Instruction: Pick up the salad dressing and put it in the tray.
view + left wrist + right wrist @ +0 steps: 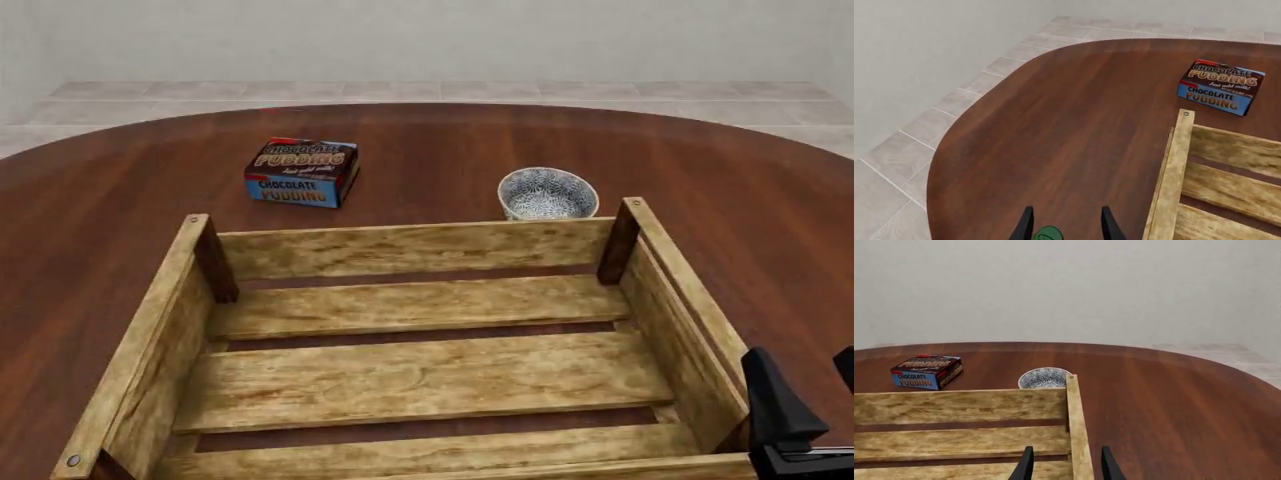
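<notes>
Of the salad dressing I see only its dark green cap (pixel 1048 233), low between the fingers of my left gripper (pixel 1066 209) in the left wrist view. The fingers stand wide apart and do not touch the cap. The bottle's body is hidden, and it is out of the front view. The tray (pixel 400 248) is the large light-wood crate in the table's middle; its wall (pixel 1173 170) stands just beside my left gripper. My right gripper (pixel 805 372) is open and empty over the tray's near right corner (pixel 1078 425).
A blue-red chocolate pudding box (pixel 302 170) lies beyond the tray's far left corner, also in the left wrist view (pixel 1221 86). A small white patterned bowl (pixel 547 192) stands just behind the tray's far wall. The table's rounded edge (pixel 941 150) and tiled floor are near my left gripper.
</notes>
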